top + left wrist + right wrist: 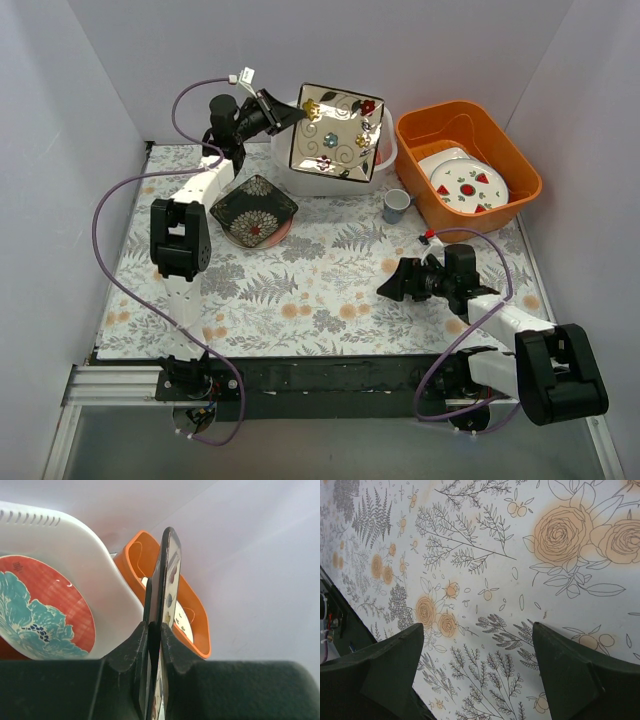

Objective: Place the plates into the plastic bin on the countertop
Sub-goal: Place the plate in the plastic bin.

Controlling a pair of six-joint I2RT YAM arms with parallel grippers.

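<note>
Pinching one cream square plate (338, 132) in left gripper (293, 114) over far bin (300, 186); right gripper (388, 281) gaping, empty; two stacked plates (254, 208) left.

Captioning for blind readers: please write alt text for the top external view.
The left gripper holds a cream floral square plate by its edge above the white plastic bin. The right gripper hangs open over the countertop; a black flowered plate lies nearby.

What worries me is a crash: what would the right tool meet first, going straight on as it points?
Probably the countertop: the right tool, open, points down at its printed surface, and the wrist view shows nothing standing there ahead. Depth is unclear.
</note>
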